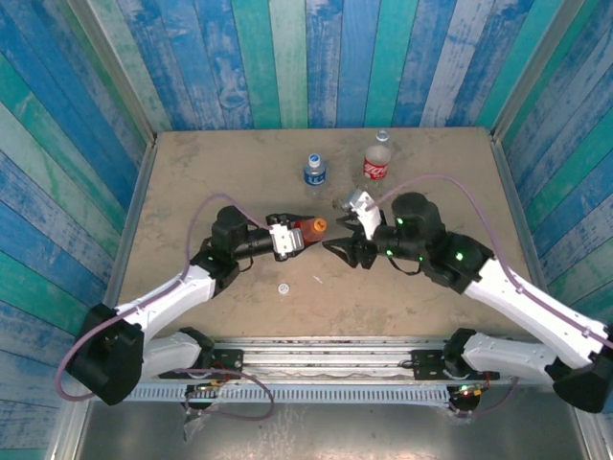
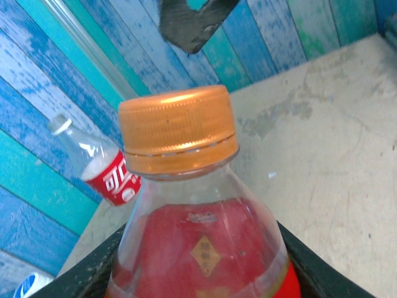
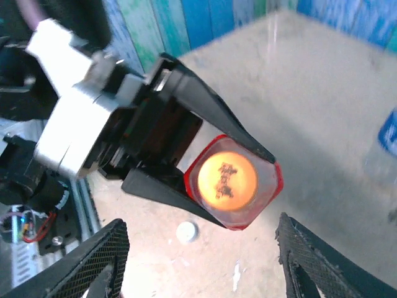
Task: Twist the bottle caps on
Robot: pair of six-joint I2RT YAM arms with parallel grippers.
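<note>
My left gripper (image 1: 305, 230) is shut on the red-and-yellow bottle (image 2: 198, 248), holding it on its side, neck toward the right arm. An orange cap (image 2: 178, 130) sits on the neck. In the right wrist view the orange cap (image 3: 226, 177) faces me between the left gripper's black fingers (image 3: 205, 112). My right gripper (image 3: 205, 267) is open, its fingers wide of the cap and not touching it. A white cap (image 1: 284, 287) lies loose on the table. The blue-label bottle (image 1: 314, 172) stands upright with a white cap on. The cola bottle (image 1: 378, 161) stands beside it.
Blue and teal plank walls (image 1: 287, 57) close the table on three sides. The two standing bottles are near the back, behind both grippers. The arm bases and a rail (image 1: 316, 359) run along the near edge.
</note>
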